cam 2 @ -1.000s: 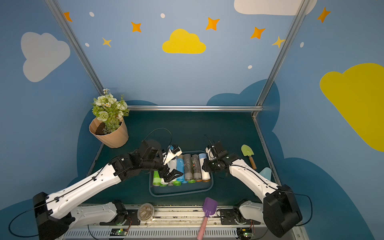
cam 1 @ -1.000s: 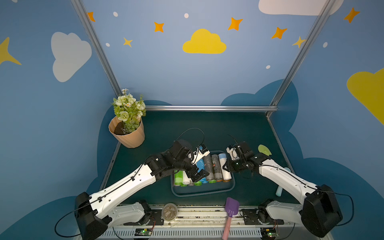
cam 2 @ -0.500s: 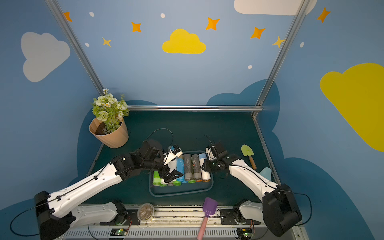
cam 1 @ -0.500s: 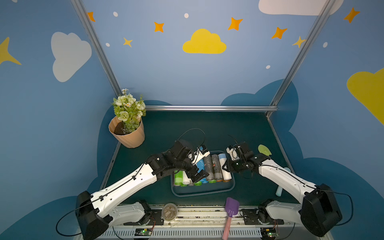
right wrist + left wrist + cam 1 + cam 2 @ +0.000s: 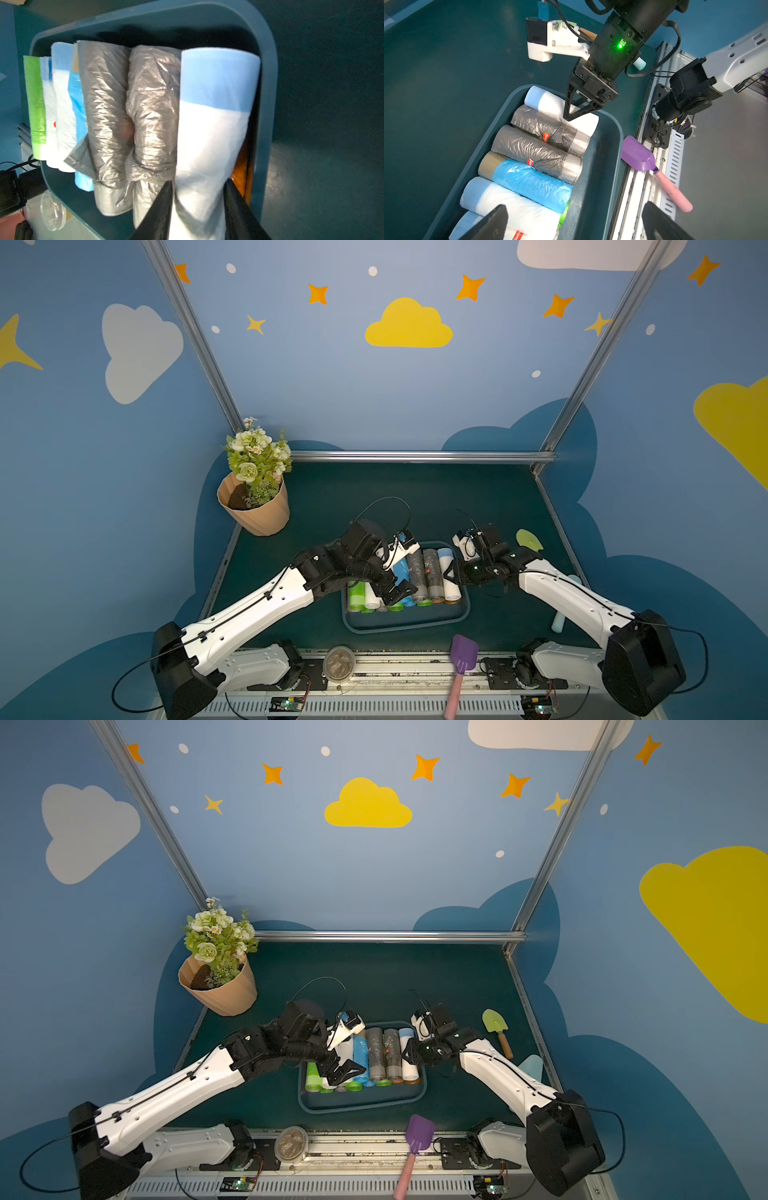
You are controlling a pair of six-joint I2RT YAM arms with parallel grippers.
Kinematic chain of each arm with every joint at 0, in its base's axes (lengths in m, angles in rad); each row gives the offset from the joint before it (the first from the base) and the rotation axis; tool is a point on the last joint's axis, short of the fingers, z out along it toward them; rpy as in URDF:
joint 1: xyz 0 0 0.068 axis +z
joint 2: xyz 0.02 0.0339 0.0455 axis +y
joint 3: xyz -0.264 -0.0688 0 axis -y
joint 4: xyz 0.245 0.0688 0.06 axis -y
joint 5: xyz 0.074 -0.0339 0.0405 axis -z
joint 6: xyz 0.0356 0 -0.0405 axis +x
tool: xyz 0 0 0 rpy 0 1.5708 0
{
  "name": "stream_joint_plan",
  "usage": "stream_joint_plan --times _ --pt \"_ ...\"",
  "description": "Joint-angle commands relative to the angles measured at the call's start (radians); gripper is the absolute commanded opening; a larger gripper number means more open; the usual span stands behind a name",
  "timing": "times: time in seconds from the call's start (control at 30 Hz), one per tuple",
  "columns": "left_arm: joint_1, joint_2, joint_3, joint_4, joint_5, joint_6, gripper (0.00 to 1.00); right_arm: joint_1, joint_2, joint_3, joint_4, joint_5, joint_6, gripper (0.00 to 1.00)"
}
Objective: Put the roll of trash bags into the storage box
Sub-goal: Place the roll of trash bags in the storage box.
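Here, right gripper (image 5: 198, 180) astride white-and-blue roll of trash bags (image 5: 214, 114) in storage box (image 5: 268, 83), pinch or slack unclear, top views hide that contact, left gripper (image 5: 574, 205) gaping wide, empty, above neighbouring rolls (image 5: 529, 145)

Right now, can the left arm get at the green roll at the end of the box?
Probably yes. The left gripper hangs open above the storage box near the green roll, which lies exposed at the row's end; only a white roll crowds one side.
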Motion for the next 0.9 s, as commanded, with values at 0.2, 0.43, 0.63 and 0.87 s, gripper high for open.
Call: stream_joint_plan --times 0.2,0.43,0.63,0.87 --pt "-0.001 -0.008 0.032 -0.008 -0.02 0.016 1.0 -0.002 -0.001 0.086 -0.015 0.006 -0.036 0.37" --pt "0.013 -0.036 -0.005 0.095 -0.43 -0.134 1.0 0.002 0.016 0.104 0.032 -0.045 -0.036 0.34" --pt "0.076 -0.049 0.03 -0.184 -0.795 -0.519 0.87 0.006 -0.103 0.045 0.033 -0.039 -0.054 0.34" --pt "0.16 -0.189 -0.207 -0.278 -0.782 -0.794 0.64 -0.005 -0.186 -0.026 -0.026 0.078 -0.053 0.38"
